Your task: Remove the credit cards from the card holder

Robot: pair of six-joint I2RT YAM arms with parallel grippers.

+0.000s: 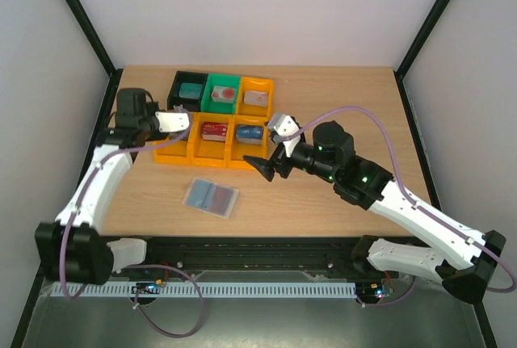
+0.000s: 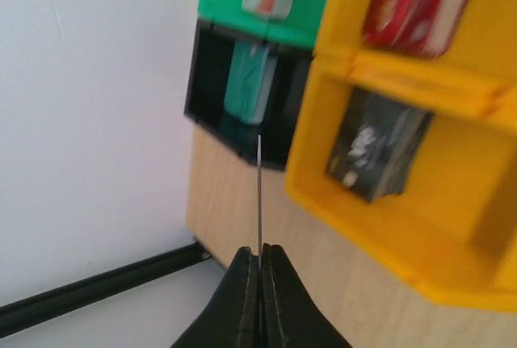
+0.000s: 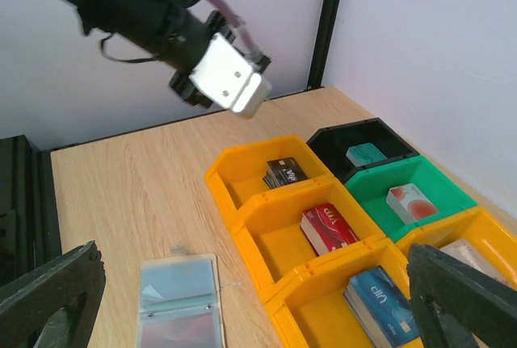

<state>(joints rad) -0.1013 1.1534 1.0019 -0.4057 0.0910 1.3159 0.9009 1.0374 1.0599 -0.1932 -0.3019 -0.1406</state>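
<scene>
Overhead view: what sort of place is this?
Probably a small robotics lab test cell: a light wooden table boxed in by plain white walls, two white-and-black robot arms bolted at its near edge, and small orange, green and black plastic sorting bins.

Wood-grain table [image 1: 323,203], light tan. White far wall [image 1: 258,9], left wall [image 1: 40,81], right wall [image 1: 477,81]. Black left post [image 1: 83,17] and right post [image 1: 430,17] at far corners. Black rail [image 1: 258,249] along near table edge. Grey floor [image 1: 266,328] nearest. Light even, soft shadows.
</scene>
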